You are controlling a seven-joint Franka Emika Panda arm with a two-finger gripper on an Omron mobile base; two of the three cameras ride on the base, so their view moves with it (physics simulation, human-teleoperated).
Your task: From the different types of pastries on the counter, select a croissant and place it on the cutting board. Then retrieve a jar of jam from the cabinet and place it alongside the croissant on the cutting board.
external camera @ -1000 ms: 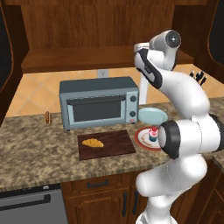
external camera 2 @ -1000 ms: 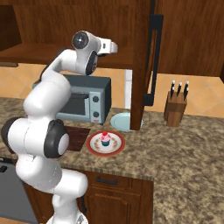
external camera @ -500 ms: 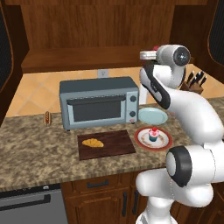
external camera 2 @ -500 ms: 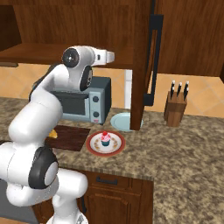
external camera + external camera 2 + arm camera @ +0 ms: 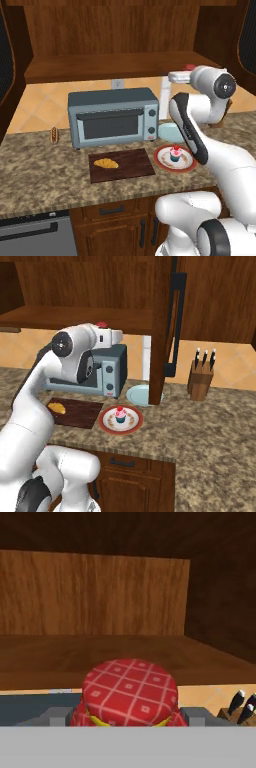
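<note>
Now your claw [image 5: 129,722] is gripping the jar of jam [image 5: 129,693] at lower centre of the hand view, while the croissant [image 5: 106,163] is lying on the cutting board [image 5: 131,163].

On the surface [image 5: 45,175], the toaster oven [image 5: 114,117] stands at the back, under the cabinet [image 5: 100,67] shelf. The cutting board [image 5: 121,164] lies just in front of the oven, with the croissant [image 5: 106,163] on its left part. Left of the oven, near the wall, lies the hot-dog bun [image 5: 54,134]. Right of the board sits a plate [image 5: 162,160] carrying the cupcake [image 5: 175,153], and behind that plate, beside the oven, lies another plate [image 5: 137,395]. Further right, well apart, the knife block [image 5: 199,381] stands near the wall. The jar of jam [image 5: 130,693] sits between the fingers of the claw [image 5: 129,714], in front of the cabinet shelf and above the oven's right end.
</note>
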